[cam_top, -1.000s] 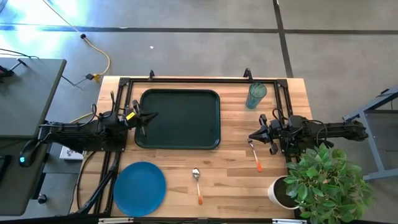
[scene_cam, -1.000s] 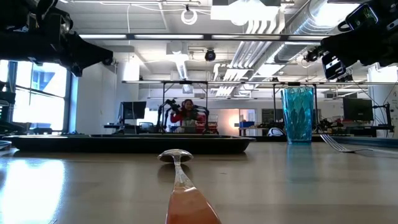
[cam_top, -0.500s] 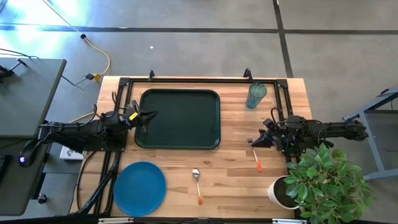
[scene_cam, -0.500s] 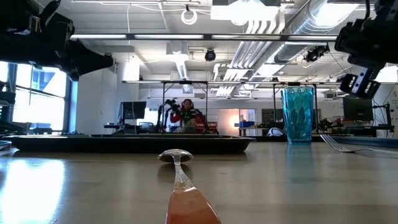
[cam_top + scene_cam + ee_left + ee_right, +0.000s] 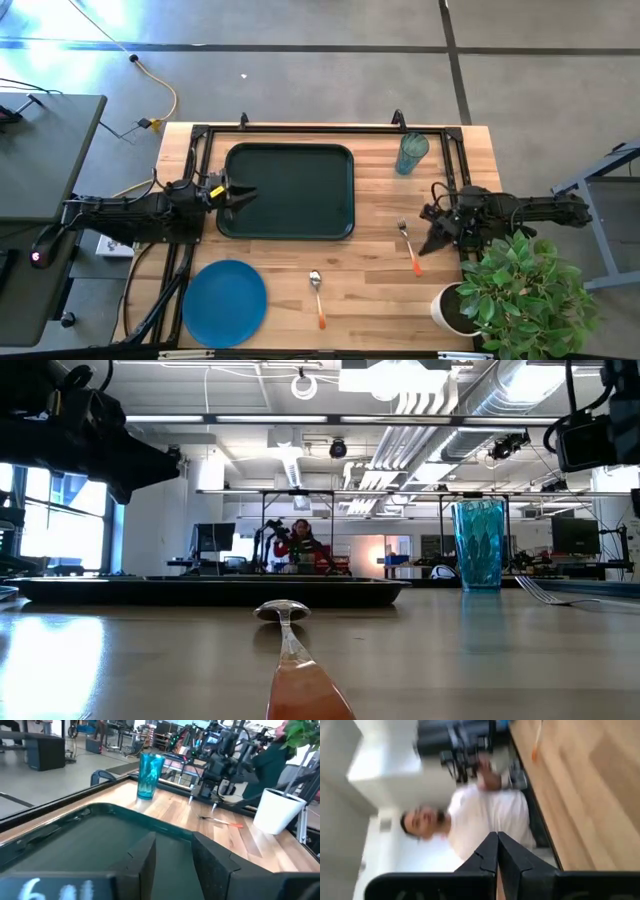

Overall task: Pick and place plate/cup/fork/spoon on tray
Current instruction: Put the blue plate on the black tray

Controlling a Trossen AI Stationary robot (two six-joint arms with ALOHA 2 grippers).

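Note:
The dark tray (image 5: 290, 190) lies at the far left of the table. The blue plate (image 5: 224, 302) lies flat at the near left. The spoon (image 5: 317, 297) lies near the front middle, and its handle points toward the low view (image 5: 282, 610). The teal cup (image 5: 411, 153) stands upright at the far right. The fork (image 5: 408, 245) lies flat on the wood, tines toward the far edge. My right gripper (image 5: 428, 243) is shut, just right of the fork, touching nothing. My left gripper (image 5: 240, 194) is open and empty over the tray's left rim.
A white plant pot (image 5: 452, 308) with a leafy plant (image 5: 525, 290) stands at the near right corner, close to my right arm. A black frame (image 5: 300, 127) runs along the far edge. A person shows in the right wrist view (image 5: 485, 815), beyond the table.
My right gripper has gone from over the fork's tines toward the table's near edge and a little to the right. It has turned so that it now points slantwise toward the near edge. The fork has stayed in place.

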